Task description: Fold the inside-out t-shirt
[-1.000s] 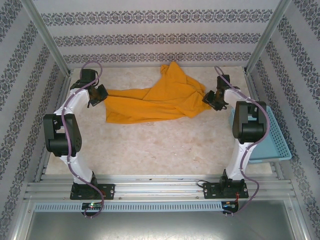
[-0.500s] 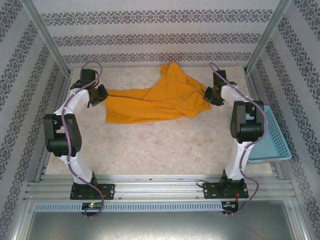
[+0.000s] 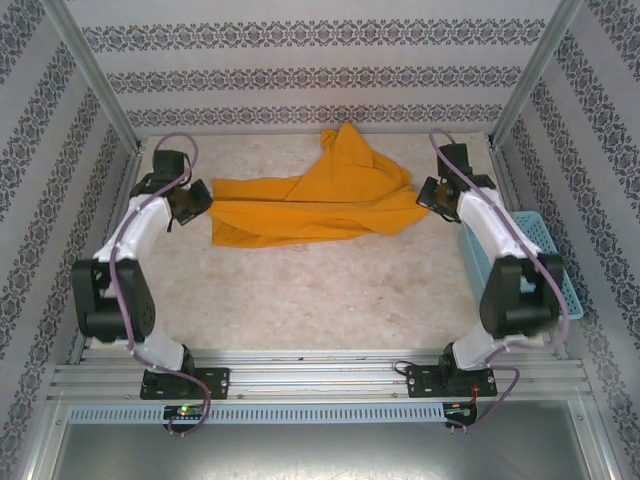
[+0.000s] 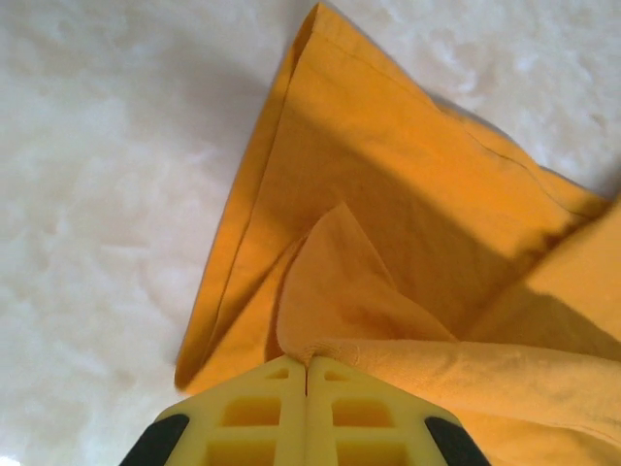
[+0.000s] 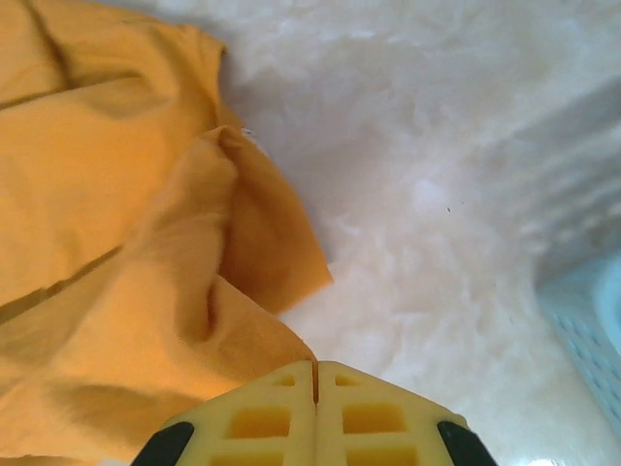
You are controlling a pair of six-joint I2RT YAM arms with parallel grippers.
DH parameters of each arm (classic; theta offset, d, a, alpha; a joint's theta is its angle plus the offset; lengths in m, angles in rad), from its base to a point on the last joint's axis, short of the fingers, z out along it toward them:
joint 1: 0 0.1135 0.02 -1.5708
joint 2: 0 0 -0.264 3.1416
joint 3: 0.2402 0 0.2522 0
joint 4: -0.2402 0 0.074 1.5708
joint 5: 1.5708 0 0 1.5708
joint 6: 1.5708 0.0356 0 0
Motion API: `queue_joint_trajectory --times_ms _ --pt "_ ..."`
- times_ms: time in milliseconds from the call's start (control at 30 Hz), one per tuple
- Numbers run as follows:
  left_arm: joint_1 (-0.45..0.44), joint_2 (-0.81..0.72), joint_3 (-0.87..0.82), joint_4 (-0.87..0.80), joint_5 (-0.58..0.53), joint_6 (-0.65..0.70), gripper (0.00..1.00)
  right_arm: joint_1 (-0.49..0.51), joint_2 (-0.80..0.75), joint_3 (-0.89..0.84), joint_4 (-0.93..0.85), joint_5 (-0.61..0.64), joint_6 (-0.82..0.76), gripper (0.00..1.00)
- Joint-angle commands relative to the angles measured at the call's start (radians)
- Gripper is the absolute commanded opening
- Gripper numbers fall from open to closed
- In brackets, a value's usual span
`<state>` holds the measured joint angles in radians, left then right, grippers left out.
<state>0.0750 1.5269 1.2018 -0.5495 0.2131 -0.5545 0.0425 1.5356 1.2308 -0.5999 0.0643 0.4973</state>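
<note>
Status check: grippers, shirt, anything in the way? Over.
Left gripper shut on t-shirt left edge. Right gripper shut on its right edge. T-shirt rumpled, not yet folded. Blue basket off to the right, apart from it.

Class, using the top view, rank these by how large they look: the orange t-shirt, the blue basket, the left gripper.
1. t-shirt
2. basket, though an arm partly covers it
3. left gripper

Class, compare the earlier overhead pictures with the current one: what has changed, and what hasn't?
The right gripper closed on the t-shirt at its right edge, and both elbows swung backward. The left gripper stayed shut on the left edge; t-shirt and basket barely moved.
</note>
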Motion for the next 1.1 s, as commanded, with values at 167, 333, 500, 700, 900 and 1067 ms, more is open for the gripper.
queue_joint_trajectory --times_ms 167,333,500,700,900,1067 --pt "-0.004 -0.435 -0.317 -0.1 -0.006 -0.088 0.0 0.007 -0.42 -0.28 -0.185 -0.094 0.075 0.01" --pt "-0.007 -0.677 -0.463 -0.208 -0.009 -0.225 0.0 0.009 -0.631 -0.376 -0.315 -0.142 0.179 0.0" --pt "-0.017 -0.875 -0.59 -0.306 -0.02 -0.346 0.0 -0.004 -0.795 -0.443 -0.455 -0.104 0.286 0.0" --pt "-0.021 -0.889 -0.665 -0.329 -0.051 -0.345 0.0 -0.009 -0.99 -0.568 -0.529 -0.099 0.437 0.0" --pt "-0.021 -0.775 -0.703 -0.226 -0.053 -0.339 0.0 -0.009 -0.997 -0.645 -0.458 -0.107 0.451 0.0" --pt "-0.021 -0.686 -0.618 -0.171 -0.073 -0.322 0.0 -0.004 -0.889 -0.526 -0.4 -0.064 0.387 0.0"
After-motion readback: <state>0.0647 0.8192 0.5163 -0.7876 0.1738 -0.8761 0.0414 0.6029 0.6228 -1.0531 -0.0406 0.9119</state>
